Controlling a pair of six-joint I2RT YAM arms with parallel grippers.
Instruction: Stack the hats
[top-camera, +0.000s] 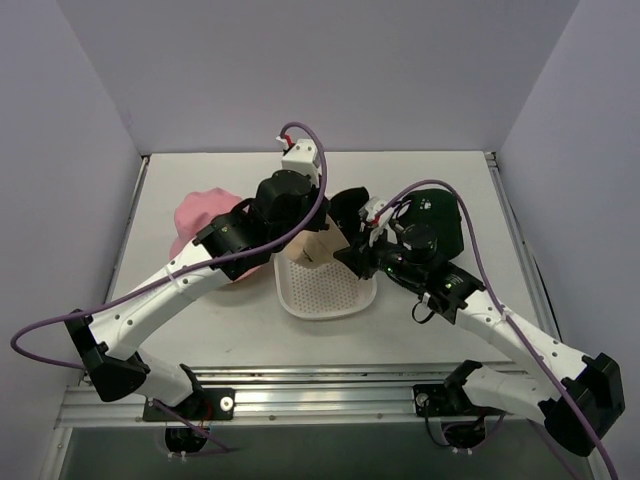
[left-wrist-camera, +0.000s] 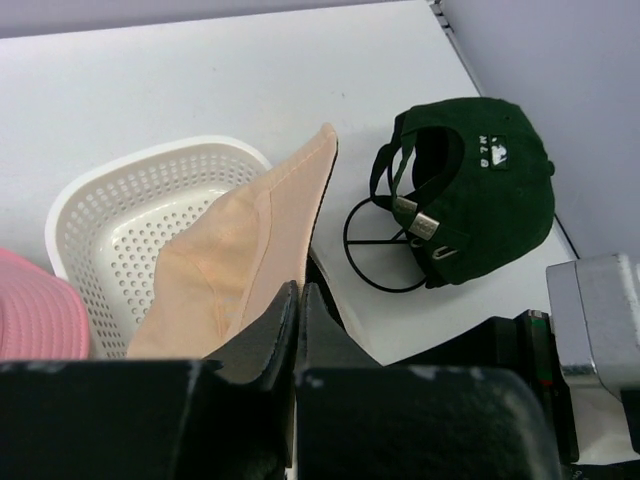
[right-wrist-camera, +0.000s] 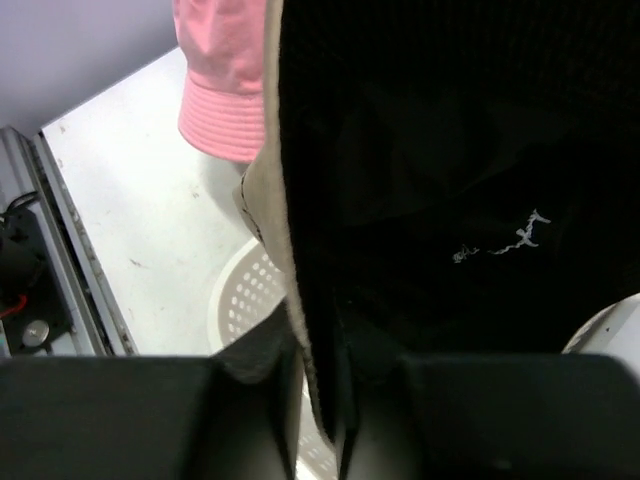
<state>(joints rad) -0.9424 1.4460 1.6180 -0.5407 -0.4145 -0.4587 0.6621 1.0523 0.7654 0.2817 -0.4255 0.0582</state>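
Note:
My left gripper (left-wrist-camera: 297, 297) is shut on the edge of the beige hat (left-wrist-camera: 255, 245) and holds it up over the white tray; in the top view the gripper (top-camera: 306, 236) and the beige hat (top-camera: 316, 247) are at the table's middle. My right gripper (right-wrist-camera: 316, 360) is shut on the brim of the same beige hat (right-wrist-camera: 440, 170), whose black inside fills its view; from above, the gripper (top-camera: 357, 238) holds the hat (top-camera: 349, 209) right next to the left gripper. The pink hat (top-camera: 200, 215) lies at the left. The dark green hat (top-camera: 437, 215) lies at the right, also in the left wrist view (left-wrist-camera: 485, 190).
A white perforated tray (top-camera: 325, 297) sits below both grippers, also in the left wrist view (left-wrist-camera: 110, 205). A thin wire loop (left-wrist-camera: 352, 240) lies beside the green hat. Walls close the table on the left, back and right.

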